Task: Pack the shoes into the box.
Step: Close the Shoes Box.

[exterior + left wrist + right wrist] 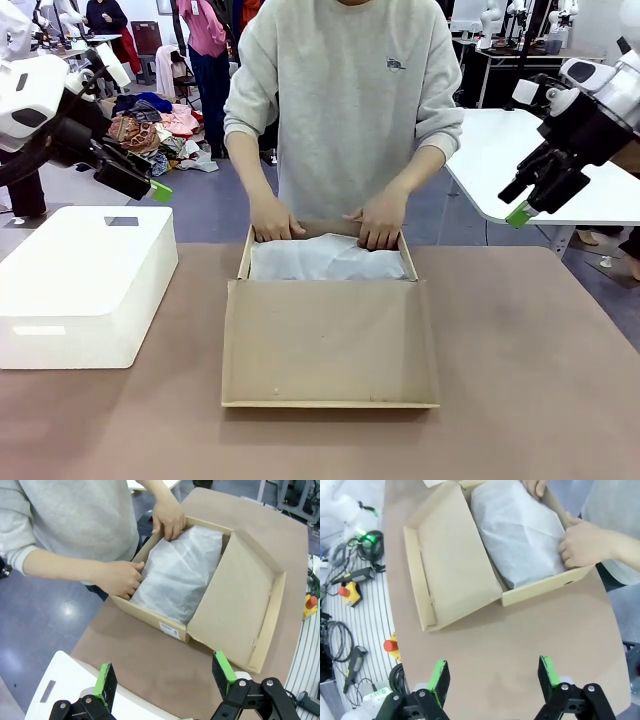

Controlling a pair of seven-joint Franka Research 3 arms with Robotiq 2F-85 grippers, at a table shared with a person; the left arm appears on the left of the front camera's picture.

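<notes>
Front view: box (244, 258) crosswise, lid (330, 340) opened nearward; left tool (164, 677), right tool (493, 676) spread.

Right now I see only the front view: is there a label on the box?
Observer: Yes, a small white label on the box's end wall, on the left arm's side.
Operator: Are the tools open?
Observer: Both: left tool and right tool, jaws apart, nothing between.
Operator: Anything off the table?
Observer: A red button on a yellow base, past the lid.
</notes>
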